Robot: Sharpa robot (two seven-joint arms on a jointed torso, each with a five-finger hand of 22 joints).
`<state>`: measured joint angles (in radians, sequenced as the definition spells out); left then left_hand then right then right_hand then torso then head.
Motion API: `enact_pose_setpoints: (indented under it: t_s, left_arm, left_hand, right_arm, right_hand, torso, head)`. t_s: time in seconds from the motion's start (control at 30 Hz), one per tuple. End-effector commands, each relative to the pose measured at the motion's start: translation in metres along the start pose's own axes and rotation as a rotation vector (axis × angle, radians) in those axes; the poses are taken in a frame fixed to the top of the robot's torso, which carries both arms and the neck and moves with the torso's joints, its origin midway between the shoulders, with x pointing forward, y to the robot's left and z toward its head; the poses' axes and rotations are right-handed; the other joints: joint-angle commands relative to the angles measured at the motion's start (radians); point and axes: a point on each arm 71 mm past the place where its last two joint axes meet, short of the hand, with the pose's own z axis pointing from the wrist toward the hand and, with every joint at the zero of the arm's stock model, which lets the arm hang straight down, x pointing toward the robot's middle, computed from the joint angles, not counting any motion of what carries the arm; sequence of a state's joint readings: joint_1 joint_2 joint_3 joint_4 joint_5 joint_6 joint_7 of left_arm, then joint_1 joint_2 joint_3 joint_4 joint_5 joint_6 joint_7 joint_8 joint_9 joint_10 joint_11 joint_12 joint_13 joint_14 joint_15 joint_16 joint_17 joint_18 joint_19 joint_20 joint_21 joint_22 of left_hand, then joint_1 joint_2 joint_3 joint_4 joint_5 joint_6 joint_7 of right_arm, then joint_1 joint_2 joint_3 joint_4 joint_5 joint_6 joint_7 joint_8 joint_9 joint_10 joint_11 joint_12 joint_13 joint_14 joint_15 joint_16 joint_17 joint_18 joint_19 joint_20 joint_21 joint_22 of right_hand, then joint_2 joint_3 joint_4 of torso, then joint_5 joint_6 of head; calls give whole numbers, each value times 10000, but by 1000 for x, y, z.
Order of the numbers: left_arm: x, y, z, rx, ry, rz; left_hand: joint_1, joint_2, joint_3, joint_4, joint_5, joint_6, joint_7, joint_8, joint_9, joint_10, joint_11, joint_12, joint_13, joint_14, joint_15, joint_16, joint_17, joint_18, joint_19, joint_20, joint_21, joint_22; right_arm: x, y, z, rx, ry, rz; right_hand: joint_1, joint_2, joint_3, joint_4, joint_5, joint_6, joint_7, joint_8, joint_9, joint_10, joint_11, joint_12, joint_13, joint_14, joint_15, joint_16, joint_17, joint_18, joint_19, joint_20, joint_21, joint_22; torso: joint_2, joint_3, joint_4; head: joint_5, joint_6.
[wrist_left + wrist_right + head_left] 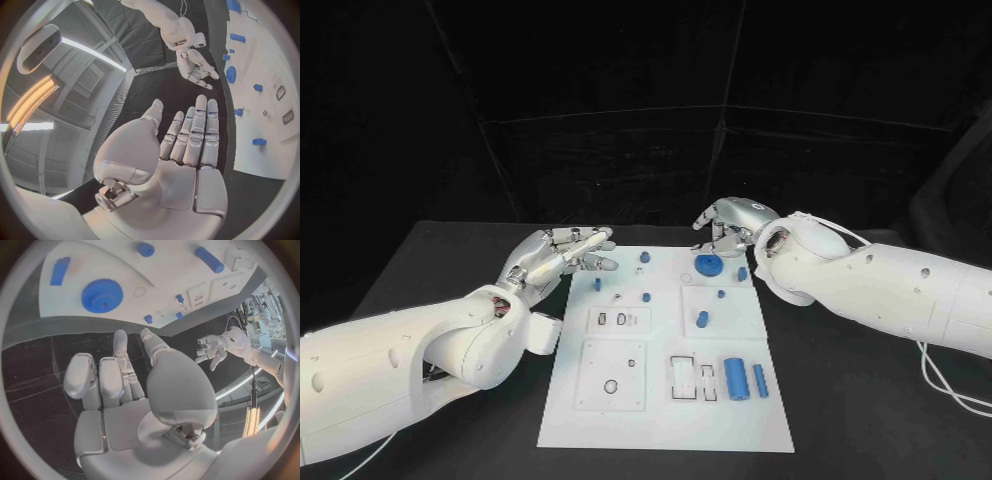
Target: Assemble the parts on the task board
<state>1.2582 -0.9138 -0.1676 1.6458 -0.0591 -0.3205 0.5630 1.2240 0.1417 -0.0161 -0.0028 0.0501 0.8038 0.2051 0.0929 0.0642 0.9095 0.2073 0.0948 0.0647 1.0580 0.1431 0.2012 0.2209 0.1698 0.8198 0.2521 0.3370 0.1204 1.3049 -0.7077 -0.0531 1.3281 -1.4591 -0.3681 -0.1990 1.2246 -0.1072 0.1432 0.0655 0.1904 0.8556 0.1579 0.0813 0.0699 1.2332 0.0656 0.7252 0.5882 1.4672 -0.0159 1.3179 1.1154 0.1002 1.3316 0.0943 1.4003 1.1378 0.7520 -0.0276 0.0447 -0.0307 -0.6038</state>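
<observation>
The white task board (pixel 661 425) lies in the middle of the black table. A blue gear (pixel 710 266) stands near its far edge, with small blue pegs (pixel 648 297) around it and two blue cylinders (pixel 737 380) lying near the right front. My left hand (pixel 567 255) hovers at the board's far left corner, fingers straight and apart, empty; its bare palm (pixel 181 145) shows in the left wrist view. My right hand (pixel 733 225) hangs just beyond the far edge, behind the gear (pixel 102 295), fingers loosely bent and holding nothing (pixel 137 385).
Recessed slots (pixel 684 378) and a square plate with a hole (pixel 612 385) mark the board's near half. Black table (pixel 862 400) surrounds the board on all sides. Both white forearms flank the board's far half.
</observation>
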Motion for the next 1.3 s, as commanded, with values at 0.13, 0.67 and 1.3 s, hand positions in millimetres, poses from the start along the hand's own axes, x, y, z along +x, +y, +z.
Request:
enact_pose_setpoints:
  t_s: [0.13,0.67,1.3]
  left_arm:
    - [1,-1,1,33,112,-66]
    - [1,0,2,-3,145,-78]
    - [0,1,3,-43,126,-63]
  left_hand:
    - [25,117,37,18,19,97,583,-51,13,-30,-1,-36,-2,-33,57,-66,15,127,18,65,-66,-18]
    - [37,124,44,9,20,144,579,-41,19,-12,-6,-25,1,-31,56,-75,22,129,18,66,-71,-24]
    - [50,133,52,-1,19,155,576,-37,22,-2,-8,-18,3,-29,54,-87,29,130,19,67,-76,-30]
  right_arm:
    - [6,-13,-3,994,1350,250]
    - [12,-23,7,1441,1974,-531]
    - [18,-19,12,1314,2494,-654]
  right_hand:
    - [545,44,-679,528,34,-284,69,172,4,-664,76,1144,1342,454,105,717,1123,-316,428,91,389,837]
    - [1239,52,-1149,981,231,-585,79,474,5,659,106,4508,5065,544,150,1233,2009,-485,891,142,814,1783]
    - [1509,315,-1095,870,247,-309,35,781,61,804,74,4953,5600,555,134,1299,2137,-506,938,141,872,1916]
  torso:
    - [6,-2,-7]
    - [7,-4,7]
    - [9,-9,8]
  head:
    - [-54,-11]
    - [-129,-51]
    - [-130,-118]
